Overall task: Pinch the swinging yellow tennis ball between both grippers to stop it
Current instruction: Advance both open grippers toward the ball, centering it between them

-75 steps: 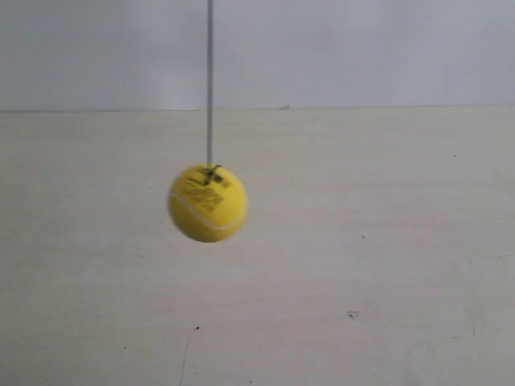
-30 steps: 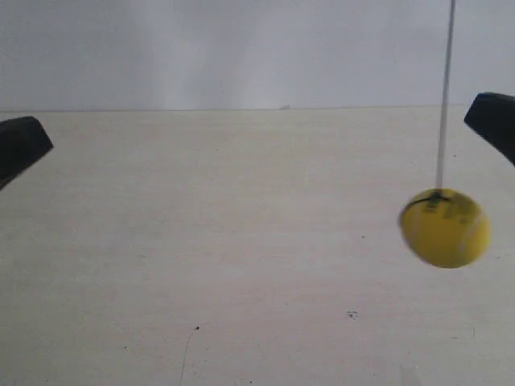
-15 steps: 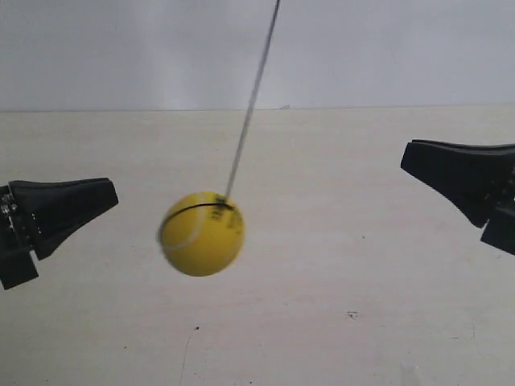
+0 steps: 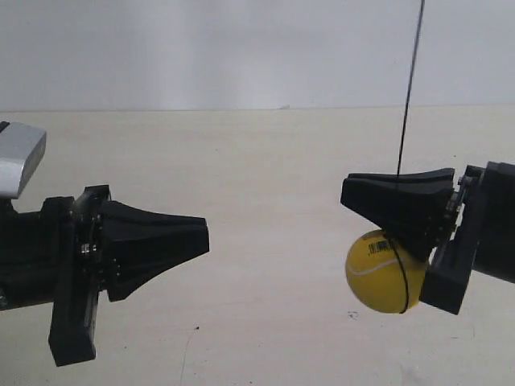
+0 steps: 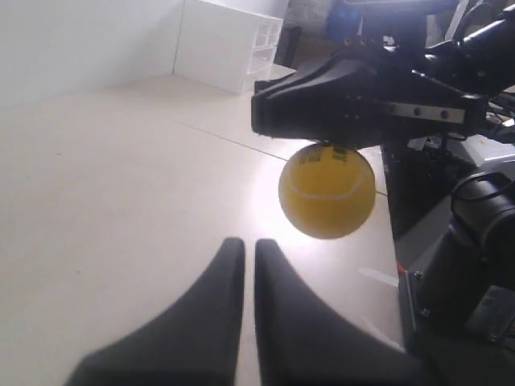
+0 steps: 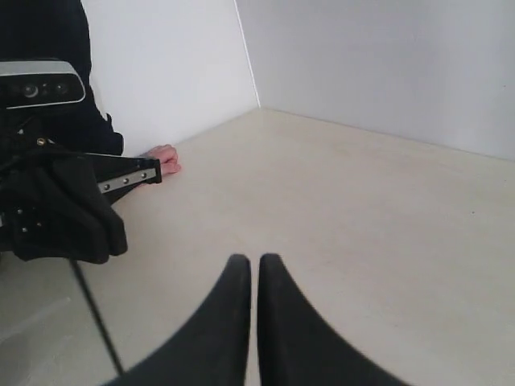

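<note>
The yellow tennis ball (image 4: 372,273) hangs on its thin black string (image 4: 410,80), low against the underside of the right gripper (image 4: 346,193), at the exterior view's right. That gripper's wedge jaws are shut with nothing between them (image 6: 253,261). The left gripper (image 4: 205,237), at the exterior view's left, points toward the ball from well apart, its jaws shut and empty (image 5: 243,244). In the left wrist view the ball (image 5: 326,191) sits just under the right gripper (image 5: 261,112). The right wrist view does not show the ball.
A pale table (image 4: 265,161) lies beneath, with a white wall behind. A white drawer unit (image 5: 233,40) stands beyond the table. Dark robot hardware (image 5: 459,265) is beside the right arm. A person's hand (image 6: 165,157) rests on the table behind the left arm.
The ball has swung from left of centre to the right, ending under the right gripper. Both grippers have moved inward toward the middle.
</note>
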`<state>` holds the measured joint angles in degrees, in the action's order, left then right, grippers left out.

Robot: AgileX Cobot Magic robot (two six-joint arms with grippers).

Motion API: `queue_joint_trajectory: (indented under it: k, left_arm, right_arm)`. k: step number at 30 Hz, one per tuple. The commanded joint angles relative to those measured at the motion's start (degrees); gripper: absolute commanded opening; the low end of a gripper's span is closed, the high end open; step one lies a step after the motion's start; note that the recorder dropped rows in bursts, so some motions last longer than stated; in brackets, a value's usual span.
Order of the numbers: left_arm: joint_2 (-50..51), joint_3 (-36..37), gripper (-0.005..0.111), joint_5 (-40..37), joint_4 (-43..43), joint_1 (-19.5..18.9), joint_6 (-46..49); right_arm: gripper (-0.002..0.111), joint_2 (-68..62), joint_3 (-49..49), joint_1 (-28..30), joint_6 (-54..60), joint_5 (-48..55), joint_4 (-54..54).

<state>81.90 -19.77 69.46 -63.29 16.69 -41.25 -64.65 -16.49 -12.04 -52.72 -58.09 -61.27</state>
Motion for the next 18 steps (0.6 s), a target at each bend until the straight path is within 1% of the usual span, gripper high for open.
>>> queue_joint_trajectory:
  k: [1, 7, 12, 15, 18]
  left_arm:
    - [0.14, -0.28, 0.005, 0.51, 1.35, 1.19, 0.39]
    - [0.14, -0.28, 0.005, 0.51, -1.59, 1.19, -0.40]
    - [0.14, -0.28, 0.005, 0.51, -2.05, 1.50, -0.40]
    - [0.14, -0.28, 0.005, 0.51, -1.47, 3.12, -0.07]
    - [0.14, -0.28, 0.005, 0.51, 1.54, 5.27, 0.87]
  right_arm:
    - [0.000, -0.09, -0.25, -0.63, 0.66, 1.09, 0.24]
    - [0.000, -0.09, -0.25, -0.63, 0.80, 2.55, 0.24]
    - [0.000, -0.09, -0.25, -0.63, 0.80, 2.69, 0.24]
    - [0.000, -0.09, -0.25, -0.63, 0.70, 2.67, 0.13]
    - [0.000, -0.09, -0.25, -0.63, 0.16, 2.67, -0.64]
